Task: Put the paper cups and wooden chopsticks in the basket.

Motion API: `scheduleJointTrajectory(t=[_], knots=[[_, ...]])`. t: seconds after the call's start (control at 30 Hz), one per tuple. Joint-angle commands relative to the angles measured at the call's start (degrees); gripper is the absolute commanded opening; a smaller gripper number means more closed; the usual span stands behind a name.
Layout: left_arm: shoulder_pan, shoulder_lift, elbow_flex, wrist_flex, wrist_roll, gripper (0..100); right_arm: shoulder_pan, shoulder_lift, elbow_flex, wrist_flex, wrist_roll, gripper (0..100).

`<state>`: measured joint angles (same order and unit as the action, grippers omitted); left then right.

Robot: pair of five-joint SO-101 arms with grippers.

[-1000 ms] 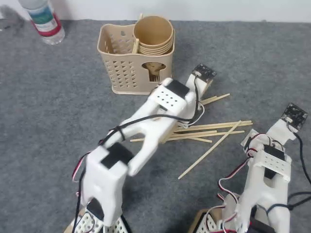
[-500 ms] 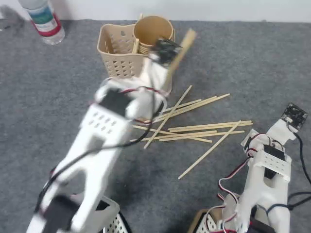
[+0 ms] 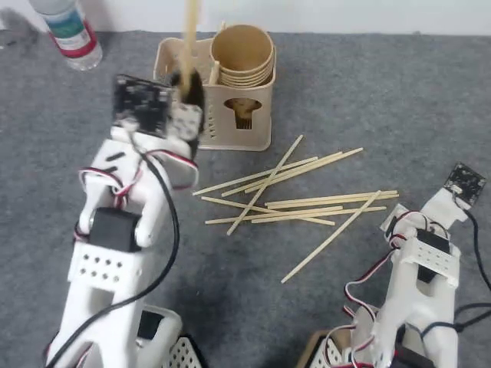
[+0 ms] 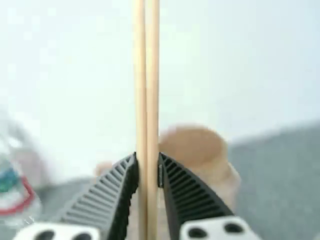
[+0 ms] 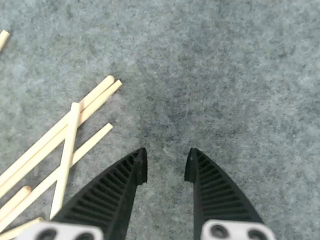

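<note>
My left gripper (image 4: 148,172) is shut on a pair of wooden chopsticks (image 4: 146,90), held upright. In the high view this pair (image 3: 189,34) rises in front of the beige basket (image 3: 176,65), with the left gripper (image 3: 186,86) raised above the carpet just left of it. A stack of paper cups (image 3: 242,52) stands in the basket's right compartment. Several loose chopsticks (image 3: 307,201) lie scattered on the grey carpet in front of the basket and to its right. My right gripper (image 5: 165,167) is open just above bare carpet, beside the ends of some chopsticks (image 5: 70,145); its arm (image 3: 426,261) stands at the lower right.
A clear plastic bottle with a red band (image 3: 67,29) (image 4: 12,185) stands at the back left, also blurred beside the left gripper. A white wall runs behind the carpet. Open carpet lies left of the basket and at the far right.
My left arm has lifted a pair of chopsticks off the pile and swung left and up, turning them upright by the basket. The right arm has not moved.
</note>
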<state>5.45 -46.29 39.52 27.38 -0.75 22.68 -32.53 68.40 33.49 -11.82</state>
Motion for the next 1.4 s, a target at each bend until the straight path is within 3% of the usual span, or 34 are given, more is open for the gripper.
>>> scheduleJointTrajectory(t=[0.0,0.1,0.23,0.4,0.67,0.93,1.1,1.37], knots=[[-5.1,4.4,1.9,-17.5,4.6,1,-0.7,-1.5,-3.5,-0.3,-0.4,14.0],[-7.7,12.0,0.8,-23.6,9.7,1,-0.7,-1.5,-3.5,-0.5,-0.4,14.0],[-7.1,20.2,-3.8,-25.7,12.3,1,-0.7,-1.3,-3.4,-1.9,-0.4,14.0],[-4.0,25.6,-6.9,-25.8,11.8,1,-2.1,-1.3,-3.4,-1.9,-0.4,14.0],[-5.2,27.5,-8.8,-26.3,8.9,1,-2.2,-1.3,-3.4,-1.9,-0.4,14.0],[-5.0,38.1,-11.7,-39.7,7.4,1,-2.2,-1.3,-3.4,-1.8,-0.4,14.0],[-5.5,45.4,-16.5,-39.7,7.4,1,-2.2,-1.2,-3.4,-1.9,-0.4,14.0],[-5.8,45.6,-16.0,-39.7,2.7,1,-2.2,-1.2,-3.4,-1.9,-0.4,14.0]])
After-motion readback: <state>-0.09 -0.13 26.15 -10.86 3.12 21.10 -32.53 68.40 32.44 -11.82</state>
